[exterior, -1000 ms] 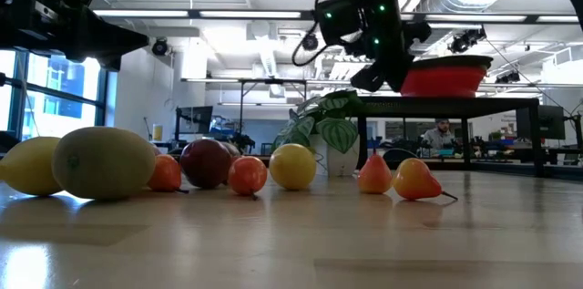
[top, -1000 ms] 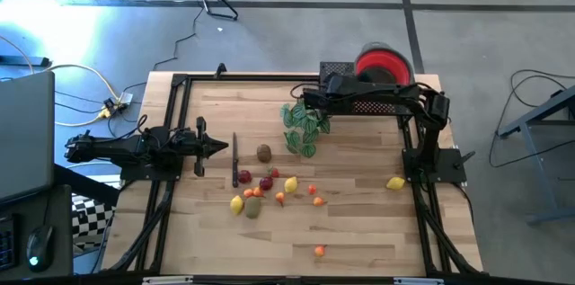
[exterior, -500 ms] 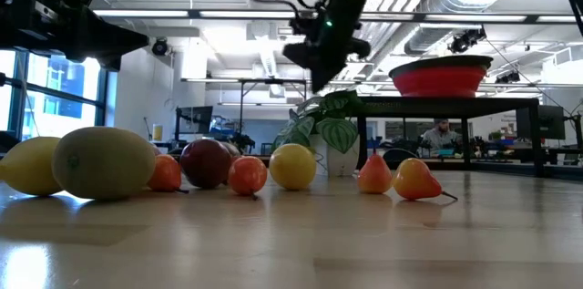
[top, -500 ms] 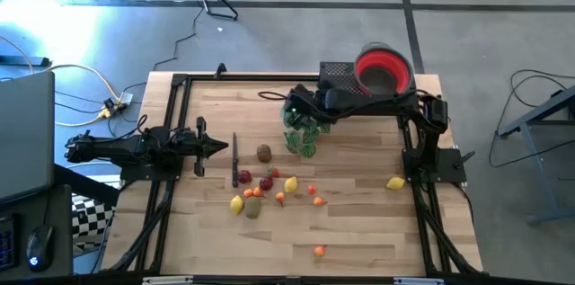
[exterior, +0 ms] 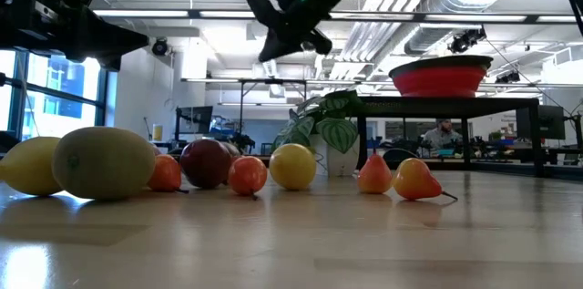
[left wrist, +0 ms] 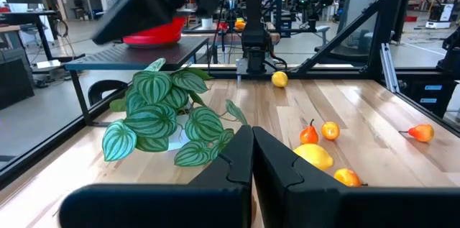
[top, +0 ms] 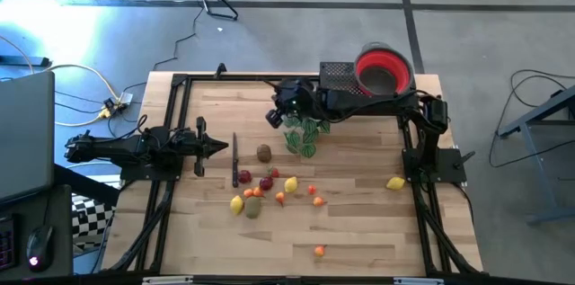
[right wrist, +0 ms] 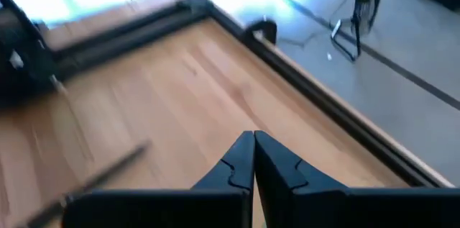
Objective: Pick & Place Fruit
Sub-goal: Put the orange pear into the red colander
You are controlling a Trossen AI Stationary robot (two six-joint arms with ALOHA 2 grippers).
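The fruit lies in a loose cluster [top: 262,190] at mid-table, resting on the wood. A brown piece [top: 263,152] sits just beyond the cluster, a yellow lemon [top: 395,182] near the right arm's base, and an orange piece [top: 319,250] toward the near edge. In the low view the fruit shows as a row [exterior: 207,162]. My right gripper [top: 271,117] hangs shut and empty in the air, left of the plant and beyond the brown piece; it slants down toward the table's left [exterior: 270,49] [right wrist: 253,137]. My left gripper [top: 223,147] [left wrist: 251,130] waits level at the table's left, shut and empty.
A red bowl [top: 384,67] stands on a black stand at the far right corner. A green leafy plant [top: 304,132] lies under the right arm. A thin dark rod [top: 235,161] lies left of the cluster. Black frame rails [top: 171,132] run along the table's edges.
My right gripper has swung toward the table's left edge and risen a little, passing over the plant. It has tipped up from pointing steeply down to a shallow downward slant, and has stayed shut. No fruit has moved.
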